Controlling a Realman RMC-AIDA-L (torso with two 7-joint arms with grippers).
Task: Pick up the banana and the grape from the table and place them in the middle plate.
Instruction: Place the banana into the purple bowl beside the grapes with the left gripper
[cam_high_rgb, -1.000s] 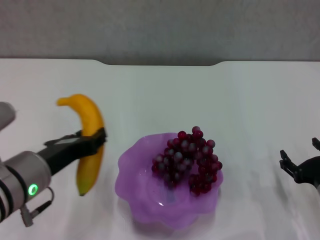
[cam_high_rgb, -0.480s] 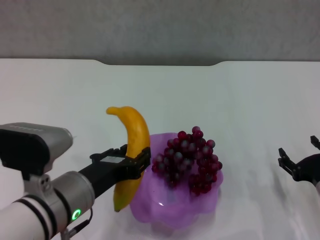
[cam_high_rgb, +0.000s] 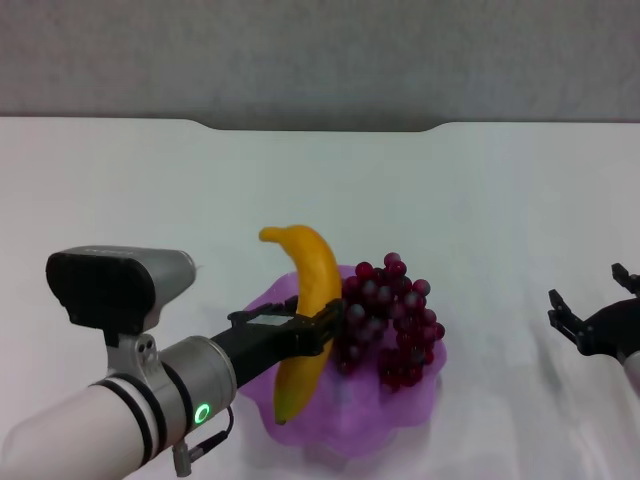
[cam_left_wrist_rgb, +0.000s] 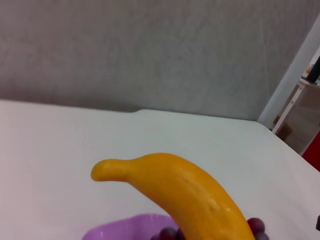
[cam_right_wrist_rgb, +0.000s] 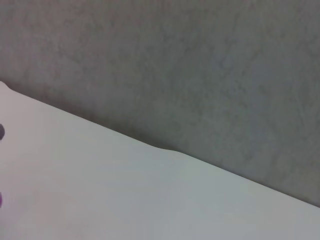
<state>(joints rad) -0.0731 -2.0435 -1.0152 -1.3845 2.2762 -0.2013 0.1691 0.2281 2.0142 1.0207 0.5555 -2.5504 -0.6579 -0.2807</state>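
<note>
Banana (cam_high_rgb: 308, 318) is pinched at its middle by our left claw (cam_high_rgb: 322, 330), over the left part of the middle plate (cam_high_rgb: 410, 415), beside the grape (cam_high_rgb: 388, 320) lying inside. Our left wrist view alone shows the banana's stem close. Only the head view shows our right claw (cam_high_rgb: 592, 318), spread above the counter (cam_high_rgb: 500, 200).

L arm reaching fwd, left hand (cam_high_rgb: 322, 331) clamped, R arm parked at side, right hand (cam_high_rgb: 592, 319) fingers spread

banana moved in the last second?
Yes. Held by the left gripper, the banana travelled rightward from beside the middle plate to over it, next to the grape.
</note>
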